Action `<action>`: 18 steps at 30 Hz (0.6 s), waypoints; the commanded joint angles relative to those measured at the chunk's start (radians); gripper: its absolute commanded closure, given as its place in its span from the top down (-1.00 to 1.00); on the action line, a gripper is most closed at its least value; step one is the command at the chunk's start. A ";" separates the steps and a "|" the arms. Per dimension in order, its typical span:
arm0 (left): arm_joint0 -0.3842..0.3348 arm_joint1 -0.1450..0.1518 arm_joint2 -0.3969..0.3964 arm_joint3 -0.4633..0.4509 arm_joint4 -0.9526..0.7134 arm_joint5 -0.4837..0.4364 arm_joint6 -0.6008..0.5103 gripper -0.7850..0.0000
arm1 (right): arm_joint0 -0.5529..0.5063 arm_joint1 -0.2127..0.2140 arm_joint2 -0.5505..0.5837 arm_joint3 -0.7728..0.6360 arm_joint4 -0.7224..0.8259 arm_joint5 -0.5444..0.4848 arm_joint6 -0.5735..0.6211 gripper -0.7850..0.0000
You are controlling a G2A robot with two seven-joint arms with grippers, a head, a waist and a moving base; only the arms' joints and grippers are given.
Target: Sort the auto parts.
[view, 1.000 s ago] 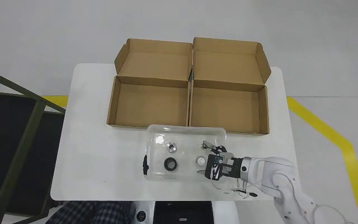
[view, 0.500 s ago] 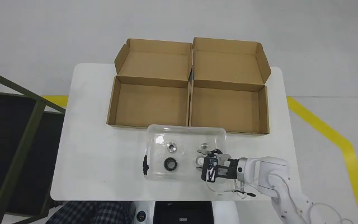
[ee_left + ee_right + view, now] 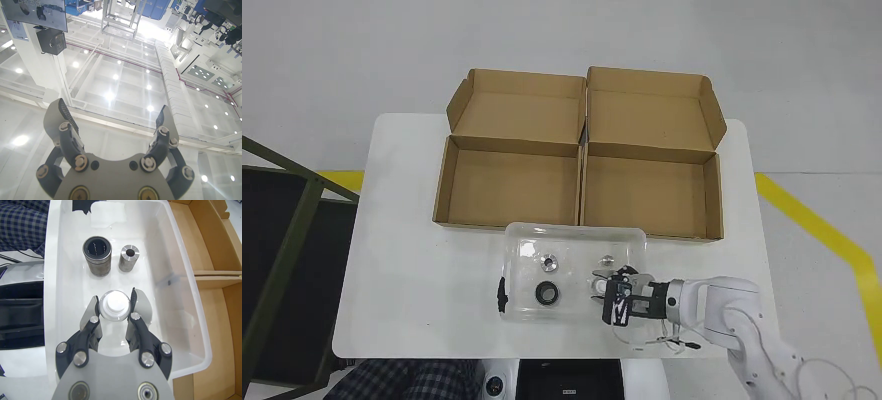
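The right hand (image 3: 114, 292) is down inside the tub with its two fingers closed on a small white round part with a clear, glossy rim (image 3: 114, 308). One ribbed pad lies against each side of the rim, and I see no gap between pad and part. The part sits on the floor of the tub, toward the right end, with its raised white centre facing up.

I judge this part to be light and stiff, probably plastic. The rim is round and smooth, so it may slip or turn between the pads if the grip is off centre. The best hold, I think, is across its widest line, as the fingers are placed now, with moderate force.

Just beyond the fingertips stand two other parts, close together but apart: a dark grey metal sleeve with a black inner ring (image 3: 97, 255) and a shorter silver steel cylinder with a hole in its top (image 3: 129, 258). Both look much heavier.

All three are in a clear plastic tub (image 3: 181, 256) on the white table (image 3: 412, 260). Behind the tub lie two open brown cardboard boxes, one (image 3: 510, 185) beside the other (image 3: 647, 195).

The left hand (image 3: 112, 103) is wide open, holds nothing and points up to the ceiling.
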 commanded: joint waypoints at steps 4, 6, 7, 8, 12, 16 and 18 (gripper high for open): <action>0.000 0.000 0.000 0.000 0.000 0.000 0.000 1.00 | 0.009 0.007 0.043 -0.019 0.050 -0.008 -0.011 -1.00; 0.000 0.000 0.000 0.000 0.000 0.000 0.000 1.00 | 0.014 0.010 0.067 -0.021 0.079 -0.010 -0.033 -1.00; 0.000 0.000 0.000 0.000 0.000 0.000 0.000 1.00 | 0.017 0.011 0.077 -0.019 0.092 -0.017 -0.042 -1.00; 0.000 0.000 0.000 0.000 0.000 0.000 0.000 1.00 | 0.019 0.013 0.086 -0.016 0.112 -0.026 -0.055 -1.00; 0.000 0.000 0.000 0.000 0.000 0.000 0.000 1.00 | 0.029 0.019 0.118 -0.003 0.193 -0.066 -0.094 -1.00; 0.000 0.000 0.000 0.000 0.000 0.000 0.000 1.00 | 0.038 0.022 0.134 -0.002 0.253 -0.063 -0.105 -1.00; 0.000 0.000 0.000 0.000 0.000 0.000 0.000 1.00 | 0.042 0.022 0.132 0.015 0.320 -0.061 -0.130 -1.00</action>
